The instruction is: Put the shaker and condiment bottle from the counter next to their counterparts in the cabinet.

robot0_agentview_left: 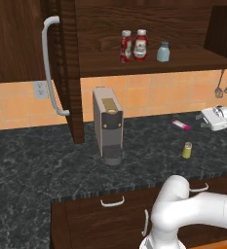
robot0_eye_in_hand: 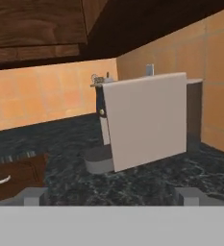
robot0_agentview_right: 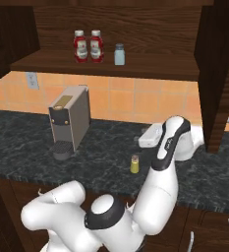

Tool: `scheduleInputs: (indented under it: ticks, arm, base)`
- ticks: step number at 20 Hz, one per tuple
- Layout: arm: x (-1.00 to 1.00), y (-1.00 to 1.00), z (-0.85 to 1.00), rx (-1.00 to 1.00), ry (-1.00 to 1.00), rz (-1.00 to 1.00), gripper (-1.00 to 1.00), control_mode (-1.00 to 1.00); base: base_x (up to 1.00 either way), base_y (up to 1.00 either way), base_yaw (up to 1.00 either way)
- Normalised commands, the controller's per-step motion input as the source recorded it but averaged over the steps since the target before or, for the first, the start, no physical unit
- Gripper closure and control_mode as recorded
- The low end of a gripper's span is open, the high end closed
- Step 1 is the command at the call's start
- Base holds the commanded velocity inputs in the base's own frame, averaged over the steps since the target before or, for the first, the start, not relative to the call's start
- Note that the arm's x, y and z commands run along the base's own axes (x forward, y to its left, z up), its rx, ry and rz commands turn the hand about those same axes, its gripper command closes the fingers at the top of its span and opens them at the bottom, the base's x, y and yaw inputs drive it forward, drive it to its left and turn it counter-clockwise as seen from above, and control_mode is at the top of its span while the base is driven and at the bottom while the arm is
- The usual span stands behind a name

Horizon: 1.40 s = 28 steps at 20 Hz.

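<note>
With its jaws spread as wide as they go and nothing between them, the gripper (robot0_eye_in_hand: 111,194) hangs low over the dark marble counter (robot0_agentview_left: 32,160), its two fingertips (robot0_eye_in_hand: 31,196) at either bottom corner of the hand view and pointed at the flat side of the grey coffee machine (robot0_eye_in_hand: 144,120). From the left base view the white hand (robot0_agentview_left: 217,117) reaches in at about three o'clock, just past a pink-and-white tube (robot0_agentview_left: 181,125) lying on the stone. Nearer the front edge, at roughly four o'clock from the coffee machine, the yellow-green shaker (robot0_agentview_left: 187,150) stands upright and untouched, just beside the arm's forearm in the right base view. Overhead, at twelve o'clock, the cabinet (robot0_agentview_left: 134,29) stands open, its door with the long grey bar handle (robot0_agentview_left: 50,68) swung out to the left. On its shelf two red bottles (robot0_agentview_left: 134,45) with white caps stand side by side, almost touching, and the pale blue-grey shaker (robot0_agentview_left: 163,51) sits just to their right. Drawers (robot0_agentview_left: 112,214) with small handles run below the counter.
</note>
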Motion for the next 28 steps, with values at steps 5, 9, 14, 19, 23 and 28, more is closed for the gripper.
scheduleInputs:
  ticks: [5, 9, 14, 19, 23, 28]
  arm:
    - [0.03, 0.00, -0.28, -0.15, 0.09, -0.09, -1.00, -1.00]
    - [0.00, -0.01, -0.41, -0.06, 0.10, -0.02, -1.00, -1.00]
    - [0.00, -0.12, -0.28, -0.01, 0.09, 0.00, -1.00, -1.00]
    - [0.00, -0.25, -0.20, 0.00, 0.05, 0.00, -1.00, -1.00]
    - [0.00, -0.31, -0.26, 0.00, 0.01, 0.02, -1.00, -1.00]
    - [-0.05, -0.09, -0.30, 0.00, 0.00, 0.09, -1.00, -1.00]
  base:
    - [0.00, 0.00, 0.00]
    - [0.00, 0.00, 0.00]
    - [0.00, 0.00, 0.00]
    - [0.00, 0.00, 0.00]
    - [0.00, 0.00, 0.00]
    - [0.00, 0.00, 0.00]
